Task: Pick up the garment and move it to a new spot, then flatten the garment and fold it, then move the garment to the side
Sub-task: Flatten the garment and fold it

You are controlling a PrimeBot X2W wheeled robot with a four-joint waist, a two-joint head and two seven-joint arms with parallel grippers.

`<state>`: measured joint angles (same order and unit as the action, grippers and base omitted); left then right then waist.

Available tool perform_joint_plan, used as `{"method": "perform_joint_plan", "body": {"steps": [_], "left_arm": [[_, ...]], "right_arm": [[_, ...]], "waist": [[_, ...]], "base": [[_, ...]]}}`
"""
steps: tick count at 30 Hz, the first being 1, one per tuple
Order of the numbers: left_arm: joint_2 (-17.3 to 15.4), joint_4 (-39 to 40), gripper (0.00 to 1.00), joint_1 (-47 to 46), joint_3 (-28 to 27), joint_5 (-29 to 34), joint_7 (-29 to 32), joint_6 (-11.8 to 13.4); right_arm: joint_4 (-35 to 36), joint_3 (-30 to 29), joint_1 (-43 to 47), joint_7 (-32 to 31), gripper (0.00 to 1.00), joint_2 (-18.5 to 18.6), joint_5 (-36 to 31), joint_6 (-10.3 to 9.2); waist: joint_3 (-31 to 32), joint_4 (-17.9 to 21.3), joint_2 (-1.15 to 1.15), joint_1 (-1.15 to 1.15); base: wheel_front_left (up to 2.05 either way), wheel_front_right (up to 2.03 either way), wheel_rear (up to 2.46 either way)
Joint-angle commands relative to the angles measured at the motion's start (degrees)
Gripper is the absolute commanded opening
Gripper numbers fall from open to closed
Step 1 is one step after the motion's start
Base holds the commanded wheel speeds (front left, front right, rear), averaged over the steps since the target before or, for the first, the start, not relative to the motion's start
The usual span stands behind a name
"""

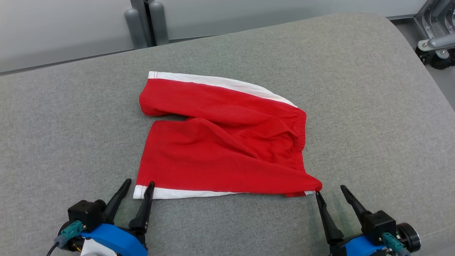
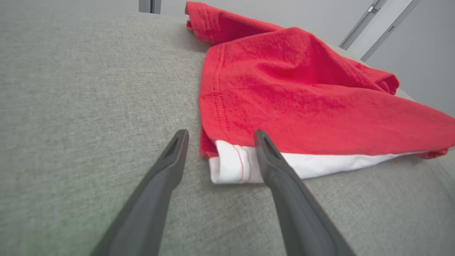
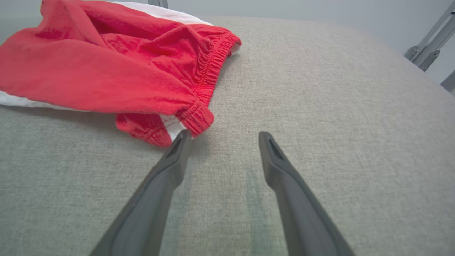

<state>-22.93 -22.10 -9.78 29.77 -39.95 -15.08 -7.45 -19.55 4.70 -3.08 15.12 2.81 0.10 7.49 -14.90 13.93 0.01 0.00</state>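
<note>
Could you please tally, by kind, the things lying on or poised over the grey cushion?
Red shorts: 1
Tools: 2, the left tool and the right tool, both open
Total: 3

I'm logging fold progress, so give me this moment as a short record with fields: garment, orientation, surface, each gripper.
garment: red shorts with white side stripes, spread out but wrinkled, not folded
orientation: waistband toward the robot's right, leg hems toward its left
surface: grey padded surface
left gripper: open, at the near hem corner, holding nothing
right gripper: open, beside the near waistband corner, holding nothing
</note>
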Motion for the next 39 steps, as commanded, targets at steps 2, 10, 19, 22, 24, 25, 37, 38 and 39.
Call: {"method": "perform_joint_plan", "body": {"steps": [2, 10, 19, 22, 24, 25, 37, 38, 39], "left_arm": [[-0.34, -0.55, 1.0, -1.14, -0.36, -0.24, -0.13, -0.06], [-1.29, -2.37, 0.0, -1.71, 6.04, -3.19, 0.04, -0.08], [-2.51, 0.68, 0.0, -3.99, -0.08, -2.77, -0.06, -0.07], [-1.41, -0.84, 0.0, -3.55, -4.87, -1.25, -0.05, -0.07], [-0.73, -2.4, 0.0, -2.75, -7.5, -0.05, -0.06, -0.07], [-0.43, -3.13, 0.0, -2.35, -8.35, 0.58, -0.06, -0.07], [4.83, -12.21, 0.0, -0.41, -21.3, 9.07, -0.07, 0.01], [4.83, -12.21, 0.0, -0.41, -21.3, 9.07, -0.07, 0.01], [5.83, -13.08, 0.0, 0.1, -22.49, 10.48, -0.07, 0.01]], "right_arm": [[0.77, -0.03, 1.07, 0.04, 1.0, 0.17, 0.15, 0.0], [2.94, -0.11, 1.71, 0.05, 1.0, 0.18, 1.23, 0.0], [4.56, 0.74, 2.01, 0.04, 1.0, 0.17, 2.48, 0.0], [4.51, 1.47, 1.9, 0.05, 1.0, 0.17, 3.09, 0.0], [4.52, 2.14, 1.89, 0.05, 1.0, 0.18, 3.6, 0.0], [4.59, 2.46, 1.89, 0.05, 1.0, 0.18, 4.06, 0.0], [3.91, 9.83, 2.24, 0.05, 1.0, 0.19, 6.94, 0.0], [3.91, 9.83, 2.24, 0.05, 1.0, 0.19, 6.94, 0.0], [3.43, 10.41, 1.84, 0.04, 1.0, 0.23, 7.12, 0.0]], "waist": [[-0.06, 0.46, -0.01, 0.0], [-0.53, 1.47, -0.01, 0.0], [-0.95, 1.67, -0.01, 0.0], [-0.77, 1.77, -0.01, 0.0], [-0.47, 1.71, -0.01, 0.0], [-0.34, 1.59, -0.01, 0.0], [2.33, -2.42, -0.01, 0.0], [2.33, -2.42, -0.01, 0.0], [3.02, -3.09, -0.01, 0.0]], "base": [[0.0, 0.0, 0.0], [0.0, 0.0, 0.0], [0.0, 0.0, 0.0], [0.0, 0.0, 0.0], [0.0, 0.0, 0.0], [0.0, 0.0, 0.0], [0.0, 0.0, 0.0], [0.0, 0.0, 0.0], [0.0, 0.0, 0.0]]}}
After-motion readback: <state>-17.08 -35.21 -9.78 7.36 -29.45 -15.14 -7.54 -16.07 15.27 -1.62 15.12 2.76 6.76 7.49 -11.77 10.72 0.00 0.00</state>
